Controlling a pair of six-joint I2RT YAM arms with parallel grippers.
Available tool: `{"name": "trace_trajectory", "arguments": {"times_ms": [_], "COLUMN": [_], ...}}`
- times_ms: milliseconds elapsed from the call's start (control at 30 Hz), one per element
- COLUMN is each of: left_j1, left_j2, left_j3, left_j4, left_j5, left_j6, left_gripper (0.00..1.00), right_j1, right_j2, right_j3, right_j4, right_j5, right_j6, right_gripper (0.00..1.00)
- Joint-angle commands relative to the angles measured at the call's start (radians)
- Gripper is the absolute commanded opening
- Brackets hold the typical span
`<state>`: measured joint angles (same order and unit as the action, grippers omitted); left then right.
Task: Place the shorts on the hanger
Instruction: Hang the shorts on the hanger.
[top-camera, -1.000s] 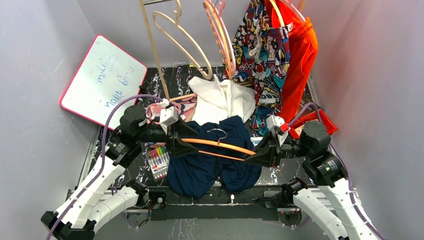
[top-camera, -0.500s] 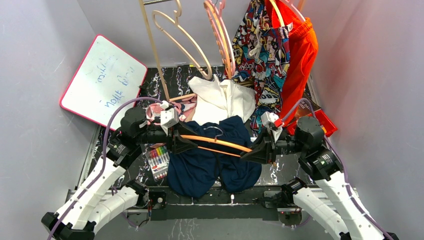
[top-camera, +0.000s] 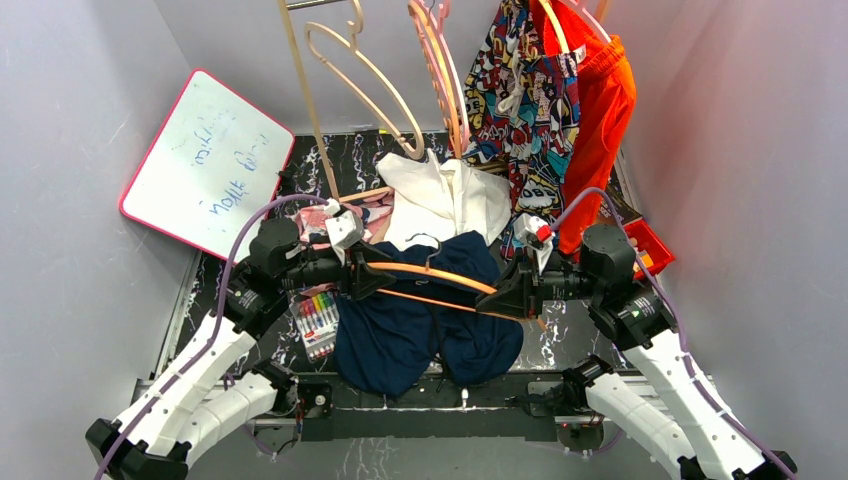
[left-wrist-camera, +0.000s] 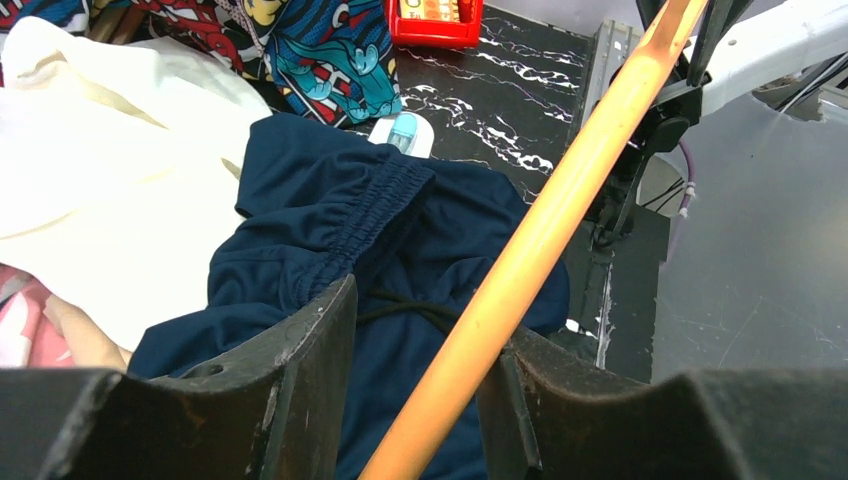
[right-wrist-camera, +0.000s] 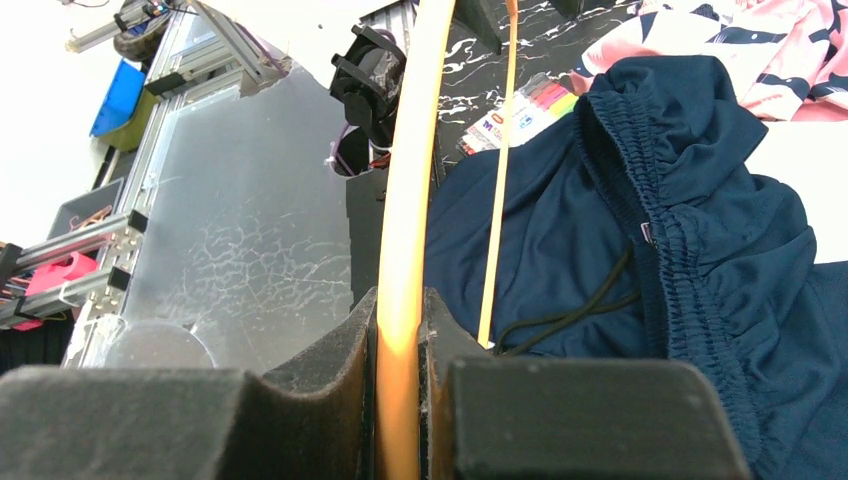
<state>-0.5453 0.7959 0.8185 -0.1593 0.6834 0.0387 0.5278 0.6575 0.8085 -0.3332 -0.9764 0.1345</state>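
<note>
The navy-blue shorts (top-camera: 400, 335) lie crumpled on the black table near the front edge, waistband and drawstring up; they also show in the left wrist view (left-wrist-camera: 330, 200) and the right wrist view (right-wrist-camera: 690, 210). The orange-tan hanger (top-camera: 430, 275) hangs in the air just above them, between my two grippers. My left gripper (top-camera: 366, 278) is open around the hanger's left end; in its wrist view (left-wrist-camera: 425, 330) the bar (left-wrist-camera: 560, 200) leans on the right finger. My right gripper (top-camera: 508, 297) is shut on the hanger's right end, as its wrist view (right-wrist-camera: 402, 300) shows on the bar (right-wrist-camera: 410, 150).
A white garment (top-camera: 445, 200) and a pink one (top-camera: 352, 212) lie behind the shorts. A marker pack (top-camera: 315, 320) lies left of them. A whiteboard (top-camera: 205, 160) leans at left. Beige hangers (top-camera: 350, 70), comic-print shorts (top-camera: 525, 90) and orange shorts (top-camera: 600, 110) hang at the back. A red box (top-camera: 640, 245) sits at right.
Both grippers have moved a little toward the back with the hanger. The right arm has also shifted left. The shorts have not moved.
</note>
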Motion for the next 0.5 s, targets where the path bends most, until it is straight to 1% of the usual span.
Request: {"name": "trace_trajectory", "arguments": {"times_ms": [0,100,200,267,467], "left_j1": [0.002,0.003,0.002,0.002,0.002], "left_j2": [-0.018,-0.038,-0.051,-0.052,-0.058], "left_j3": [-0.045,-0.068,-0.091,-0.1,-0.102], "left_j4": [0.086,0.122,0.161,0.19,0.208], "left_j5": [-0.044,0.031,0.103,0.141,0.171], "left_j6": [-0.037,-0.06,-0.098,-0.132,-0.162], "left_gripper": [0.0,0.0,0.0,0.0,0.0], "right_j1": [0.012,0.012,0.012,0.012,0.012], "right_j2": [-0.006,-0.001,0.002,0.003,-0.003], "right_j3": [0.049,0.059,0.066,0.066,0.044], "right_j4": [0.073,0.074,0.075,0.079,0.15], "right_j5": [-0.04,-0.038,-0.044,-0.047,-0.051], "right_j6": [0.021,0.031,0.037,0.044,0.098], "right_gripper": [0.07,0.13,0.29,0.35,0.51]}}
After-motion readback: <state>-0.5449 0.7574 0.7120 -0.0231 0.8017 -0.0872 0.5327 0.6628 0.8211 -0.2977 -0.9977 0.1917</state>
